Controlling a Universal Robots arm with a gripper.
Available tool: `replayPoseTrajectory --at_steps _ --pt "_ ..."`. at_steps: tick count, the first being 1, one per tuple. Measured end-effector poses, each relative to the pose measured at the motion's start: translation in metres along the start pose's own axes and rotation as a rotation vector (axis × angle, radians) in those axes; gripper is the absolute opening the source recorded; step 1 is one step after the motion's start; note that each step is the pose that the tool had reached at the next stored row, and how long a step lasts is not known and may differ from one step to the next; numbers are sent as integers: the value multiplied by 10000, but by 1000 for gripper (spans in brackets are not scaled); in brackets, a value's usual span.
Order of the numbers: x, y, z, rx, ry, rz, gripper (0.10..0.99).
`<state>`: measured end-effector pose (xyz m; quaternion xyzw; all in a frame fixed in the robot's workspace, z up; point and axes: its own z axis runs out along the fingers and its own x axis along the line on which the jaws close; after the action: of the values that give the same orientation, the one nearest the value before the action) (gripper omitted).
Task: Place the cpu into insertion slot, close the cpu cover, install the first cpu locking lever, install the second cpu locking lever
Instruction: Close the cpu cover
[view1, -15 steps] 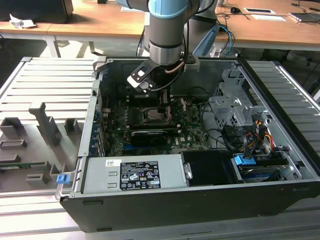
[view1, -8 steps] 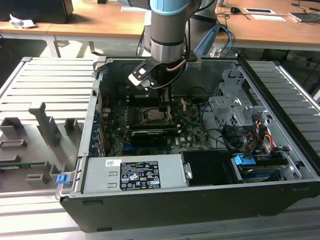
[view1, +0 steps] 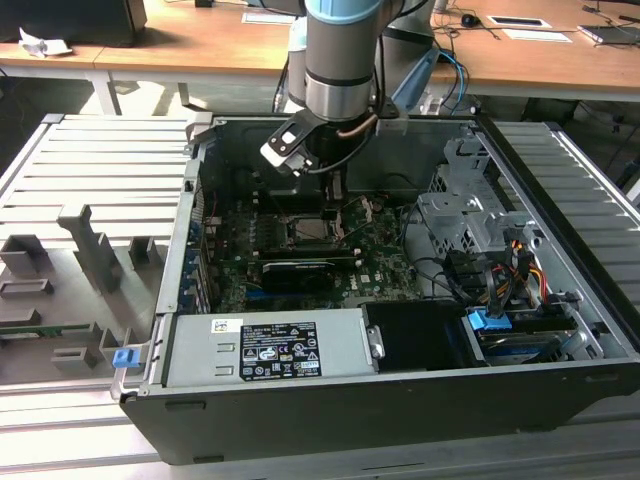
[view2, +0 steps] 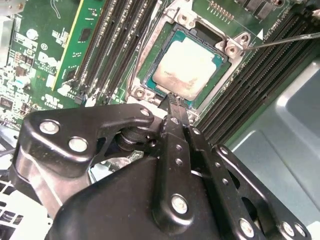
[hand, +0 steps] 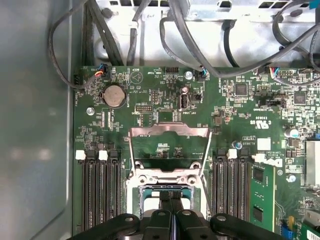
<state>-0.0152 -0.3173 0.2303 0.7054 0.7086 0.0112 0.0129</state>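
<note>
Starting at the exterior view's left, a grey ribbed bench (view1: 110, 150) carries grey fixture blocks (view1: 90, 245). A blue clip (view1: 124, 357) sits at the near corner of the open computer case (view1: 300, 425). Inside the case a grey power supply box (view1: 270, 347) lies along the near wall, with the green circuit board (view1: 385, 270) behind it. The arm (view1: 340, 60) hangs over the middle of the board.

In the second wrist view the claw (view2: 172, 100) has its fingers pressed together with nothing between them. Their tips are at the edge of the cpu (view2: 187, 67); whether they touch it I cannot tell. The cpu lies flat in the insertion slot (view2: 234, 46), pale face up.

In the first wrist view the cpu cover (hand: 169, 131) stands raised off the slot, with the board visible through its cut-out. Black memory slots (hand: 97, 195) flank the slot on both sides.

Toward the exterior view's right stand a metal drive cage (view1: 470, 215) and a bundle of coloured cables (view1: 520, 262).
</note>
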Motion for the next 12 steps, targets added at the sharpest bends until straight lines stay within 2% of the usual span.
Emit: replayPoseTrajectory --at_steps 5,12 --pt "-1 45 -8 2 -5 0 106" --pt "-1 83 -114 0 -2 1 106"
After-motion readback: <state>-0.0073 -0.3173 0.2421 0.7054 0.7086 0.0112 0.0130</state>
